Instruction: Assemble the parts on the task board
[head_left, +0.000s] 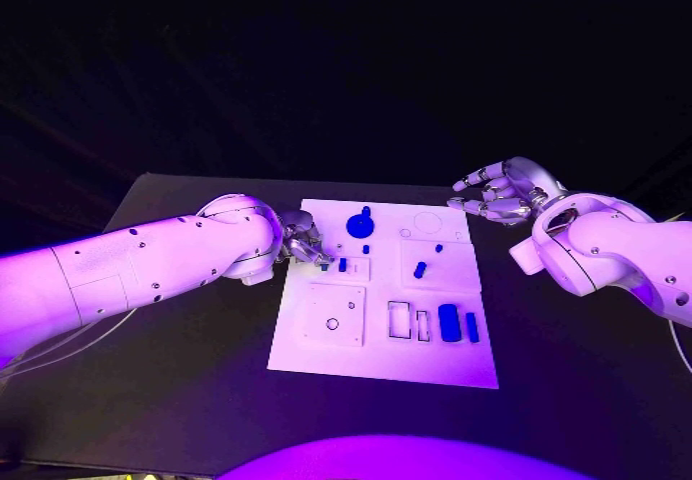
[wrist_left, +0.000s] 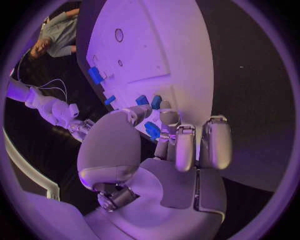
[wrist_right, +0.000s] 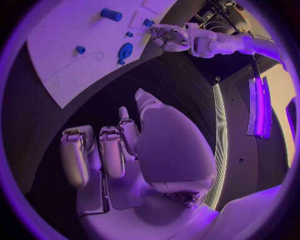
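Task board (head_left: 325, 345) (flat white plate) carries blue parts; left hand (head_left: 303, 245) pinches a small blue part (wrist_left: 152, 130) at its left edge; right hand (head_left: 498, 192) hovers empty, fingers apart.

Bare board (head_left: 433, 368) near edge; blue parts (head_left: 450, 320) right.

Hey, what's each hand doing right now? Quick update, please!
Left hand pinches a small blue part over the task board. Right hand open, off the board's far corner. Nothing in the way.
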